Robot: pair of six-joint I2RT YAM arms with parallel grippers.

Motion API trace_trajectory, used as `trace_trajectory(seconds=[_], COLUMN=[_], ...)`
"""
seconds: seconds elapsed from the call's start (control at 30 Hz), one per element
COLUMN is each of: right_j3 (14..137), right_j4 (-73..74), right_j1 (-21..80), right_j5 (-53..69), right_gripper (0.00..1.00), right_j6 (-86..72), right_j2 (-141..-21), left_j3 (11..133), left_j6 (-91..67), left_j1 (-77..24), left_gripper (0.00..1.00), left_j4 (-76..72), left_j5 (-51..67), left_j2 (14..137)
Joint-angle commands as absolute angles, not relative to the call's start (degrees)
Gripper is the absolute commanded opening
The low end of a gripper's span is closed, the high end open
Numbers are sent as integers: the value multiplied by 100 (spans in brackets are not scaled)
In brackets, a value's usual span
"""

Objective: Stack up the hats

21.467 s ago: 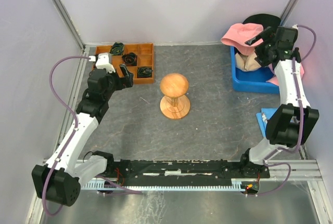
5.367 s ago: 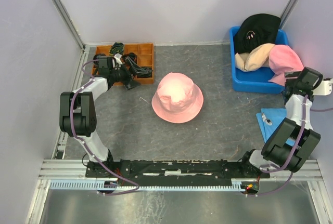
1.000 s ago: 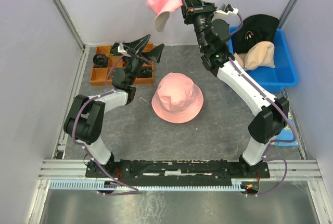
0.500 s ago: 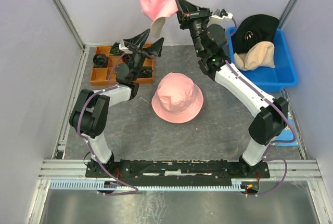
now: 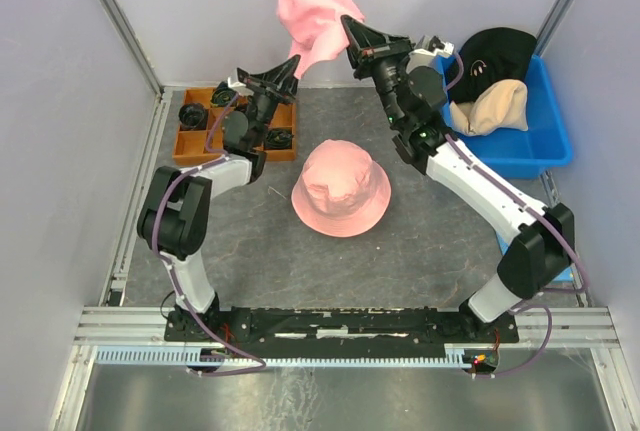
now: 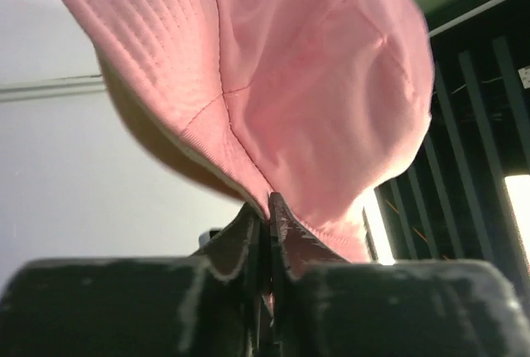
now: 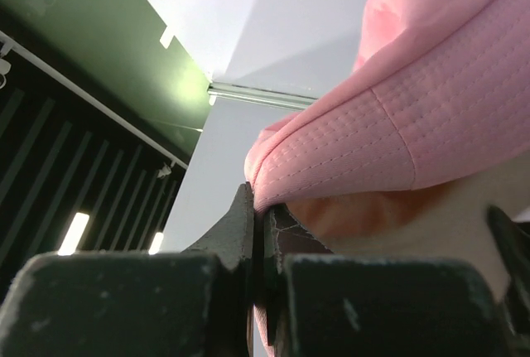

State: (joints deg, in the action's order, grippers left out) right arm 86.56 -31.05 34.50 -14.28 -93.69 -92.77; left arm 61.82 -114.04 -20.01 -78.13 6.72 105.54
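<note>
- Two tools pinch one hat: the left tool (image 6: 267, 205) is pressed together on a fold of the raised pink hat's (image 5: 312, 9) brim, and the right tool (image 7: 258, 201) clamps another spot on the same brim.
- Each bite takes only a thin edge of fabric. If the arms pull away from each other, the brim could slip out and the hat would swing from one tool.
- Held high over the back of the surface (image 5: 430, 241), the hat hangs crumpled. Lowered unopened, it could land folded or off-centre on the lower pink hat (image 5: 340, 189) instead of nesting.
- A snagging descent might drag that lower hat askew.
- Black hat (image 5: 495, 51) and beige hat (image 5: 492, 106) lie in the blue bin (image 5: 545, 156), not yet stacked.
</note>
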Motion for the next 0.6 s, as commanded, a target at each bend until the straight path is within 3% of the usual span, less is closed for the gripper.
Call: trace_trajectory(seconds=[0.0, 0.27, 0.33, 0.47, 0.57], right_j3=[8261, 8827, 9041, 9830, 10710], right_j4=[-3157, -835, -310, 469, 1088], right_j1=[3348, 2790, 2643, 2262, 2109], right_j5=[-1203, -405, -344, 243, 873], right_gripper=[0, 1, 8, 14, 25], right_j6=[-9330, -8386, -8092, -7632, -7209], right_j2=[-8624, -8340, -8356, -8783, -9369], left_j3=[6858, 7888, 8343, 9433, 10259], left_j6=[-10835, -9939, -9704, -9302, -9301], left_j1=[-1661, -1269, -1266, -1266, -1266], left_gripper=[4, 3, 3, 3, 3], left_j4=[-7179, -5456, -4962, -4093, -3817], left_j5=[1070, 1400, 1407, 1460, 1464], left_j2=[10196, 9710, 9699, 9984, 10380])
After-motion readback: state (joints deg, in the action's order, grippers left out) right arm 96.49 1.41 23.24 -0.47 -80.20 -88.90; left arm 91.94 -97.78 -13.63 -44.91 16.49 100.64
